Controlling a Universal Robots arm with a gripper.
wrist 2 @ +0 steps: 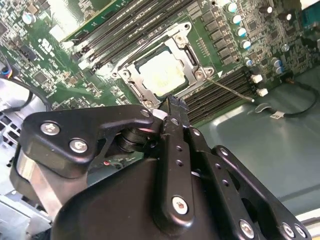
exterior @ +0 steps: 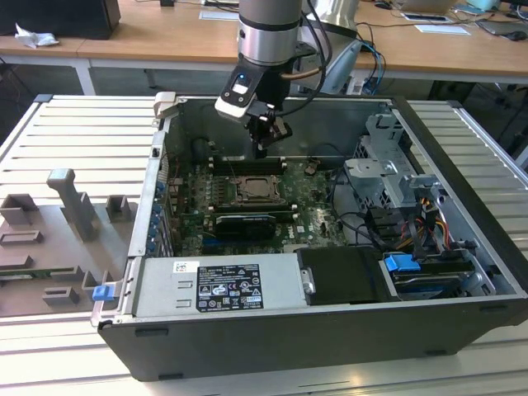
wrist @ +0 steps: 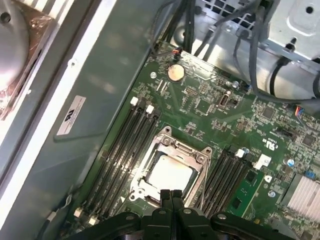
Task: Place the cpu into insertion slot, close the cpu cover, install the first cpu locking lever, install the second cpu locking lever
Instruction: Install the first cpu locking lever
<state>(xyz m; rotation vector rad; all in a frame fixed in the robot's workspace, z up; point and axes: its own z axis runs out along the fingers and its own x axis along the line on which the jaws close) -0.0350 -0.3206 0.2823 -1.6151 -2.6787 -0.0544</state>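
Arm upright over the case — gripper empty, fingers pressed together, above the cpu cover edge.

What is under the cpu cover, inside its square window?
The cpu, pale metal top up, shows through the window of the cpu cover. Whatever lies beneath the cpu is hidden.

An open computer case lies on a slatted metal tabletop. Inside, a silver power supply sits along the near wall, and a grey drive cage stands toward the exterior view's right. Grey fixture blocks stand outside the case on the exterior view's left, with wooden desks behind. In the first wrist view, a coin battery and long black memory slots sit on the green circuit board.
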